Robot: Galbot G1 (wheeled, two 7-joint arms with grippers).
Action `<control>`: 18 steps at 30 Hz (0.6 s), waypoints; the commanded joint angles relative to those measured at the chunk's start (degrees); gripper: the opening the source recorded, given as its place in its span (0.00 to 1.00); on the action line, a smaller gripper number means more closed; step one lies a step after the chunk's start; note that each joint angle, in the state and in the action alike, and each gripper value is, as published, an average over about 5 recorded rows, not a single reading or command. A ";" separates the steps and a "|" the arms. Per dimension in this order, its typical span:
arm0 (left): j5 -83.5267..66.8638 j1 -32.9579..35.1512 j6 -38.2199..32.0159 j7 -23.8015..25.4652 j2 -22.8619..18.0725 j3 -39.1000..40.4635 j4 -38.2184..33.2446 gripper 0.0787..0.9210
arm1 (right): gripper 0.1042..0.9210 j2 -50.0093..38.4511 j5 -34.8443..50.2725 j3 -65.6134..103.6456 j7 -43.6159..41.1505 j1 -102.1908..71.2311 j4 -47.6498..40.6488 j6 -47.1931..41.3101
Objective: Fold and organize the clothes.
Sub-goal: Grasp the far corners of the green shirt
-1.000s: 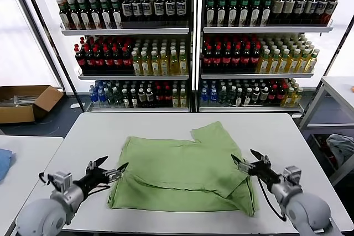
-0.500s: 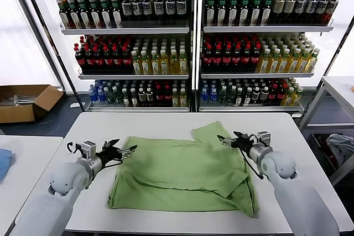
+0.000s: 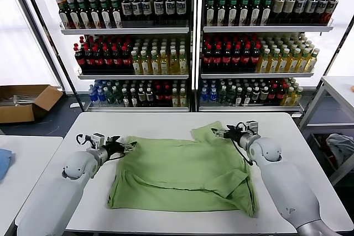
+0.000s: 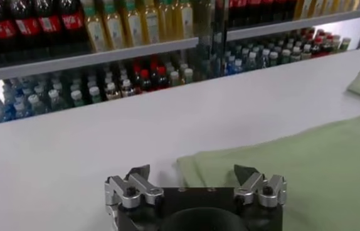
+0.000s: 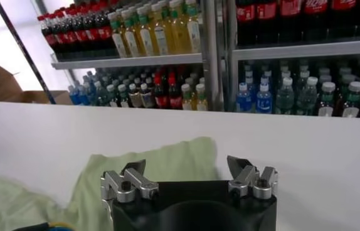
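A light green polo shirt lies partly folded on the white table, one sleeve sticking out toward the far right. My left gripper is open, hovering at the shirt's far left corner; the corner lies between its fingers in the left wrist view. My right gripper is open, low over the far sleeve. Neither holds the fabric. No collar, buttons or print show.
Shelves of bottles stand behind the table. A second white table with a blue cloth is at the left, a cardboard box on the floor, another table at the right.
Both arms have swung from the shirt's near corners to its far edge: left gripper to the far left corner, right gripper to the far sleeve. The shirt has not moved.
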 commanded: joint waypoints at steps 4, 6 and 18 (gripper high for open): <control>0.77 -2.96 0.10 -1.54 -2.11 2.40 5.88 0.88 | 0.79 0.73 0.09 -1.30 0.04 1.57 -2.47 -0.90; 0.72 -2.94 0.12 -1.53 -2.36 2.51 6.00 0.88 | 0.73 0.70 0.26 -1.30 -0.02 1.07 -2.10 -0.98; 0.34 -1.80 0.17 0.86 -1.75 3.12 5.54 0.54 | 0.30 0.54 1.36 -1.07 0.09 -0.11 0.86 -1.07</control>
